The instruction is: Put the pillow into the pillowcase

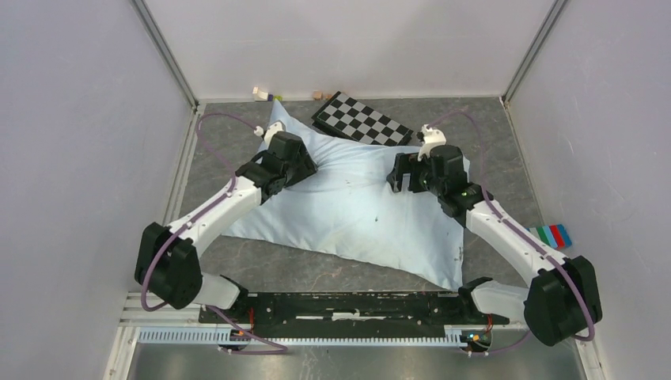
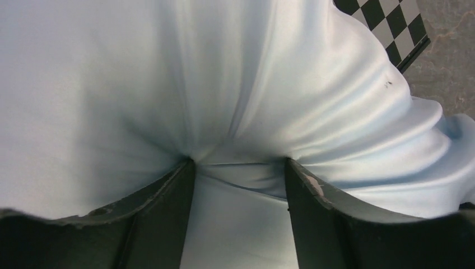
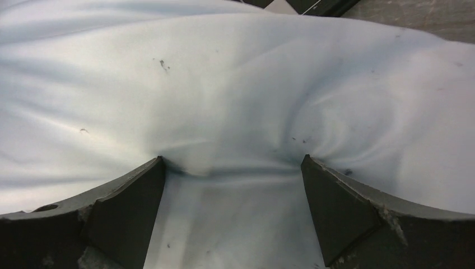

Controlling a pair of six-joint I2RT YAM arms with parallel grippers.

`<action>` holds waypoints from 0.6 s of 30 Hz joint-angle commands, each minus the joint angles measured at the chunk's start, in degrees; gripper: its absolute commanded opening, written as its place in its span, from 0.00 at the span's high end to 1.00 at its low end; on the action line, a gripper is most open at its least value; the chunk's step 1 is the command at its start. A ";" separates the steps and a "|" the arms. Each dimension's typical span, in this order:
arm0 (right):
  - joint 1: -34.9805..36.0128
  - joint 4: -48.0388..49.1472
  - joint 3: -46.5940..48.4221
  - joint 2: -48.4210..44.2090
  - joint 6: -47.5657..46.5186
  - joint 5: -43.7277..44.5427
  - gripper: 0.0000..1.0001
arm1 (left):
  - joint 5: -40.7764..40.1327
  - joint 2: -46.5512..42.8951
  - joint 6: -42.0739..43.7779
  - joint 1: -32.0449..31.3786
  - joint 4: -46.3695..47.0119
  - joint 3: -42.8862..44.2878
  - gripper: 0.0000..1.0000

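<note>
The pale light-blue pillowcase (image 1: 356, 210) lies puffed up across the middle of the grey table. The cream-white pillow does not show in any view. My left gripper (image 1: 303, 169) is open, its fingertips pressed down into the case's far left part; the cloth puckers between them in the left wrist view (image 2: 238, 163). My right gripper (image 1: 405, 179) is open and pressed into the case's far right part, with cloth creased between the tips in the right wrist view (image 3: 232, 161). The pillowcase fills both wrist views (image 2: 168, 67) (image 3: 235, 73).
A black-and-white checkerboard panel (image 1: 362, 120) lies at the back, partly under the case's far edge. Small bits (image 1: 265, 94) lie by the back wall. Coloured strips (image 1: 551, 234) lie at the right. White walls close in three sides; a black rail (image 1: 348, 305) runs along the front.
</note>
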 commanded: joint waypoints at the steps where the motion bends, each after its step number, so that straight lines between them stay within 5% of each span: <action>1: 0.21 -9.84 7.62 -2.39 -2.31 5.16 0.02 | -0.14 -3.57 4.83 -0.65 -13.72 3.80 0.29; 3: 1.38 -11.32 10.89 -3.10 -2.42 5.25 0.02 | 1.45 -4.87 7.97 -0.70 -15.77 7.61 0.08; 5: 2.87 -12.16 13.38 -4.14 -2.08 5.29 0.02 | 3.04 -5.69 10.41 -0.67 -17.58 11.15 0.00; 18: 4.41 -9.40 13.56 -14.65 1.59 1.61 0.02 | 7.33 -10.28 22.33 -1.00 -25.65 27.93 0.00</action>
